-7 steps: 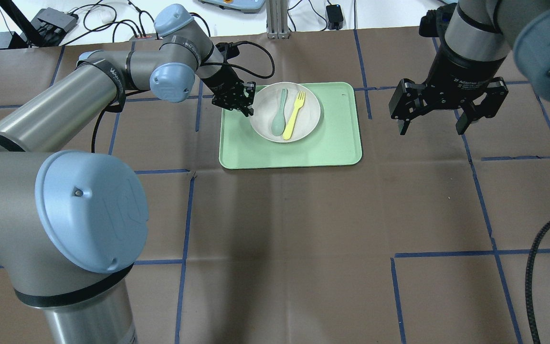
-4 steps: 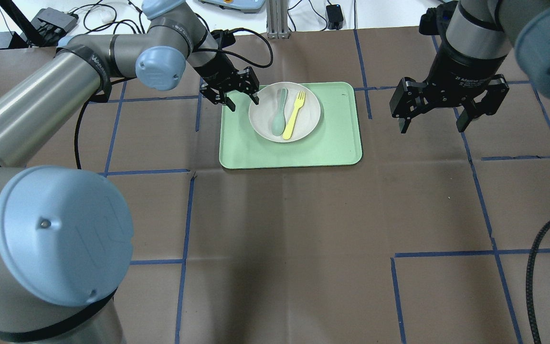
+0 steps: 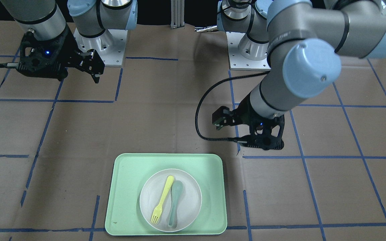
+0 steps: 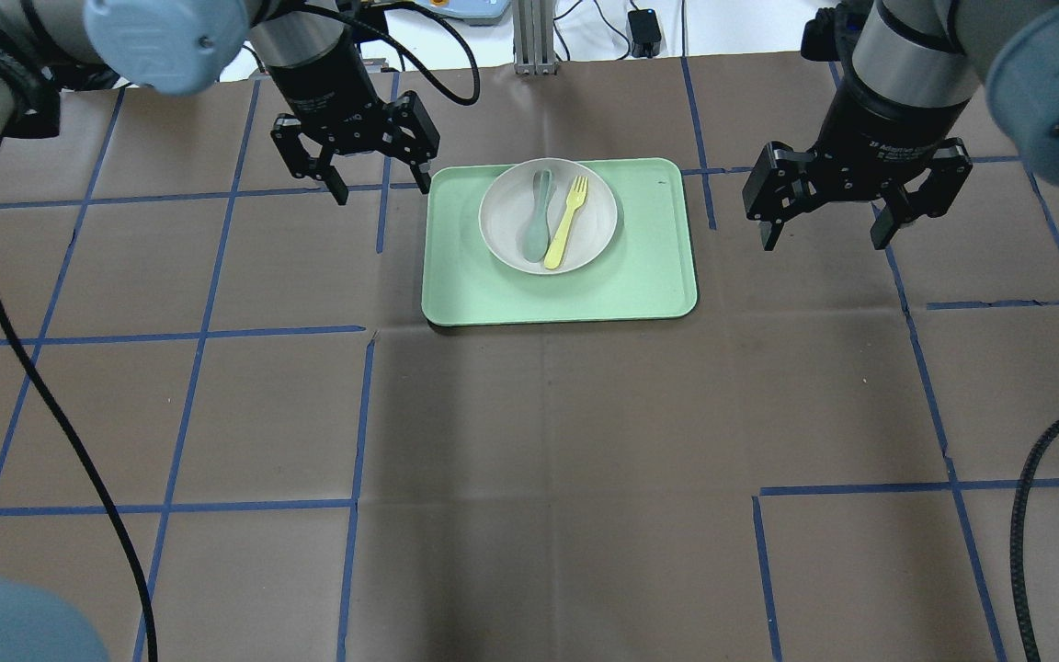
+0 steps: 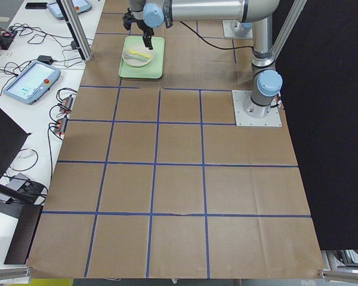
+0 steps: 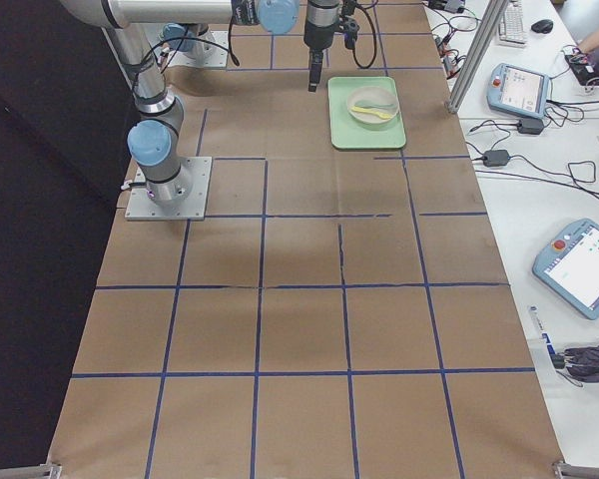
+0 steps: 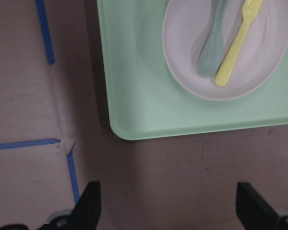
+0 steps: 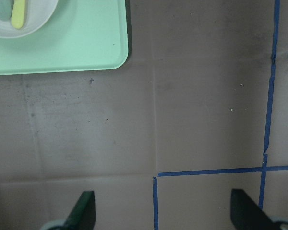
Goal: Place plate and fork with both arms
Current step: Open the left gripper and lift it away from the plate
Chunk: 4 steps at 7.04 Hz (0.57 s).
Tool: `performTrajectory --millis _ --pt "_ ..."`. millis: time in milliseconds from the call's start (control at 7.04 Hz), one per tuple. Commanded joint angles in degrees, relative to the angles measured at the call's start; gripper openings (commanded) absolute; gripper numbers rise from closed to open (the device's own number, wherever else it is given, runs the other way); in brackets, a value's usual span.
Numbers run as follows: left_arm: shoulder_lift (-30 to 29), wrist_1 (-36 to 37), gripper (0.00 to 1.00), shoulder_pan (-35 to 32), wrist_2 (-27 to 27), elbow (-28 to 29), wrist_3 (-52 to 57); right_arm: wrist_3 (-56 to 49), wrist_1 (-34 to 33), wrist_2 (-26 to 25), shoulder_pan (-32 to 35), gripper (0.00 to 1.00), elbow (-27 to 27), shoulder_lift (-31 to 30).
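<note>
Brown, seemingly papered table (image 4: 548, 460); blue tape (image 4: 309, 329).

Upper centre: plate (image 4: 504, 230), fork (image 4: 566, 223), spoon (image 4: 535, 236) and tray (image 4: 649, 276), all smooth matt plastic. Table cover (image 4: 539, 478): matt brown paper, creased, crossed by blue tape (image 4: 290, 330). Left arm (image 3: 307, 23), upper right of the front-facing view: satin silver metal with smooth blue caps (image 3: 310, 68).

The left gripper (image 4: 381, 189) drew back from the plate's (image 4: 504, 241) left rim and off the tray (image 4: 649, 276), toward the desk's left edge and slightly toward its far edge. It ended over bare paper (image 4: 309, 267) just beside the tray, jaws spread. The left arm (image 4: 309, 55) swung mostly clear of the near-left corner.
</note>
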Motion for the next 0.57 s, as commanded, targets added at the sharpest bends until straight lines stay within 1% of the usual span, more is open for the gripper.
performTrajectory --millis 0,142,284,426 --pt "9.53 -6.79 1.0 0.01 2.71 -2.58 0.15 0.66 -0.77 3.82 0.28 1.0 -1.56 2.11" --pt "13.31 -6.79 1.0 0.44 5.07 -6.08 0.42 4.06 -1.38 4.37 1.06 1.0 -4.27 5.44" --pt "18.49 -6.71 1.0 0.45 5.44 -9.94 0.07 8.44 -1.13 4.12 3.16 1.0 -8.64 9.91" --pt "20.89 -6.53 1.0 0.71 5.53 -10.85 0.07 11.18 -1.39 4.12 6.22 1.0 -13.12 14.74"
